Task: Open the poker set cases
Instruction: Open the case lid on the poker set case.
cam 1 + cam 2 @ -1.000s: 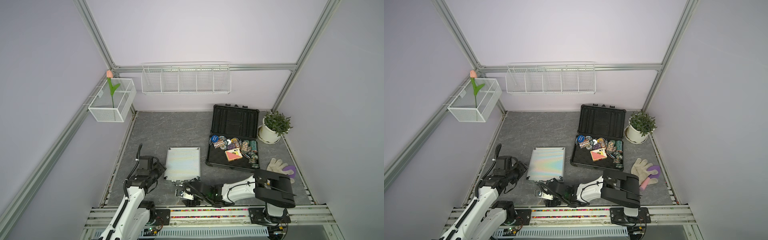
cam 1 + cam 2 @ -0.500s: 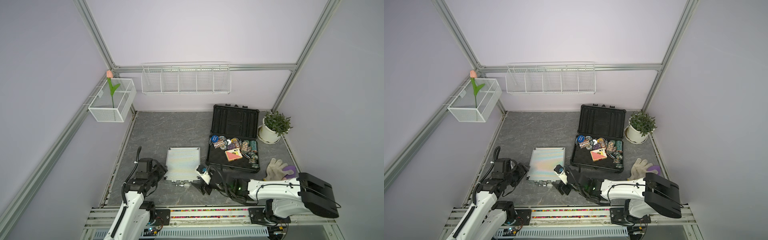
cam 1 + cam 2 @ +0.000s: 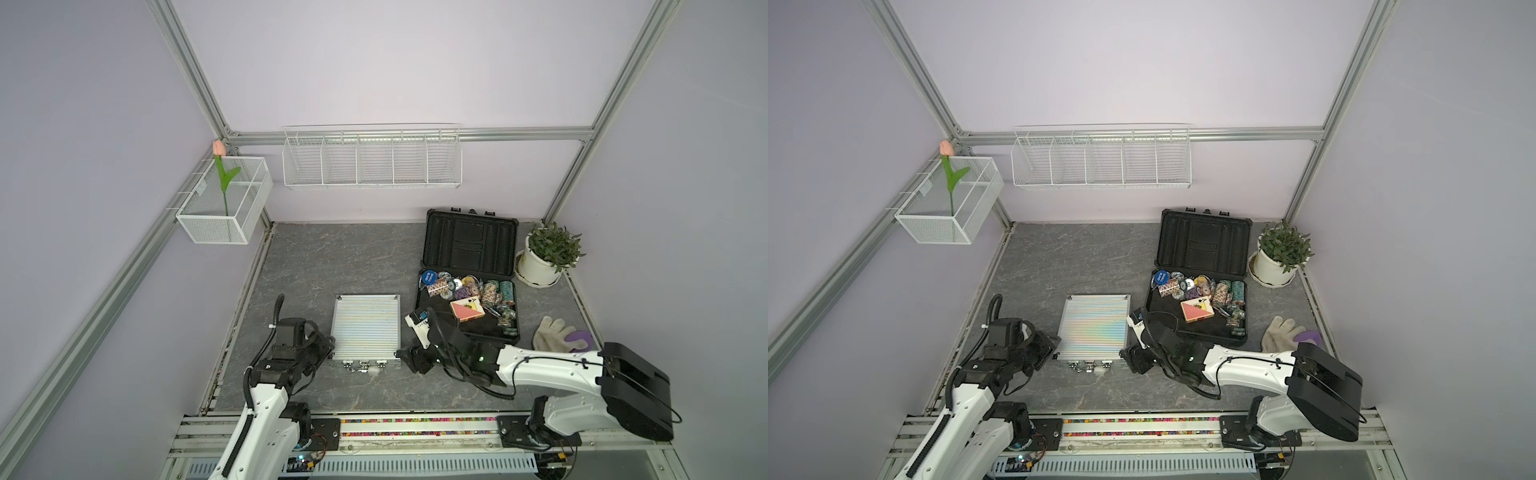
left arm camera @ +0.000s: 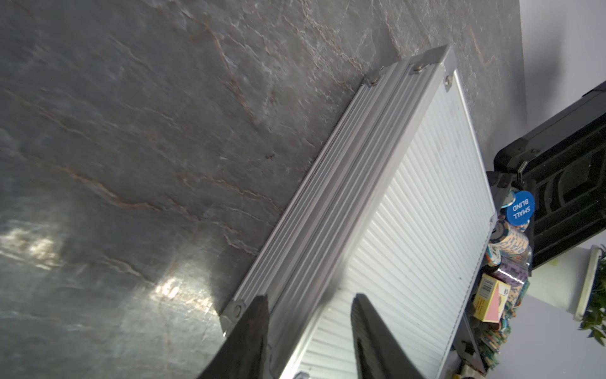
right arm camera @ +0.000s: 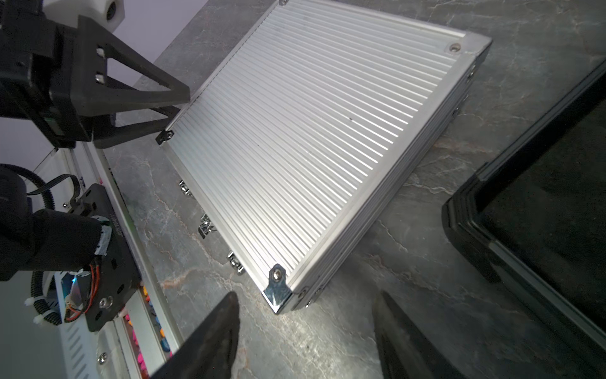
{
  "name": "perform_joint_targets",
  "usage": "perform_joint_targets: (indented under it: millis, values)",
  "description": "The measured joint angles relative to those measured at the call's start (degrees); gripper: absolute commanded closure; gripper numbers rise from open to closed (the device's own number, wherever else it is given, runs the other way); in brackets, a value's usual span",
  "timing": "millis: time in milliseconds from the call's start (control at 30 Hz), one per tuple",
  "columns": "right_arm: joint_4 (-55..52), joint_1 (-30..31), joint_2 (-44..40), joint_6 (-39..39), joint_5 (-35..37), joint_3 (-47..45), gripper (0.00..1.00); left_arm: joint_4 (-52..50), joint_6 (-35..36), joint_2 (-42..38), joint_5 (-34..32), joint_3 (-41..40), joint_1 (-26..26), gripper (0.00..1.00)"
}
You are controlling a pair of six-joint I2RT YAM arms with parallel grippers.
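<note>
Silver case (image 3: 365,326) shut; black case (image 3: 469,249) open

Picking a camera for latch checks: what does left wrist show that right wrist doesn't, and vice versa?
Left wrist only: poker chips, blue small-blind button, card box, plant pot.
Right wrist only: front latches, base rail.
Both: closed silver case, black case, table, left hand at the silver case's corner.
</note>
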Motion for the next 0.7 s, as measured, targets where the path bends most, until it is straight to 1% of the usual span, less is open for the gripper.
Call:
perform_joint_targets:
  millis: [200, 300, 367, 433, 533, 700]
  values:
    - [-0.3, -1.3, 3.5, 1.3, -4.6, 2.3, 0.42, 0.0, 0.2, 0.3, 1.6, 0.0, 0.0, 0.59]
    - [-0.5, -2.0, 5.6, 1.7, -7.3, 3.2, 0.43, 0.0, 0.2, 0.3, 1.8, 0.0, 0.0, 0.56]
    - [-0.6, -2.4, 6.8, 2.0, -8.9, 3.6, 0.44, 0.1, 0.2, 0.2, 2.1, -0.1, 0.0, 0.56]
    - [-0.6, -2.5, 7.8, 2.1, -10.5, 4.1, 0.44, 0.3, 0.0, 0.1, 2.5, -0.4, 0.0, 0.57]
    - [-1.1, -2.8, 9.2, 2.3, -12.2, 5.0, 0.39, 0.6, -0.1, -0.2, 2.8, -1.3, 0.0, 0.56]
    - [-3.0, -3.7, 10.7, 2.7, -14.2, 6.6, 0.41, 1.1, -0.4, -0.7, 2.8, -1.8, 0.0, 0.58]
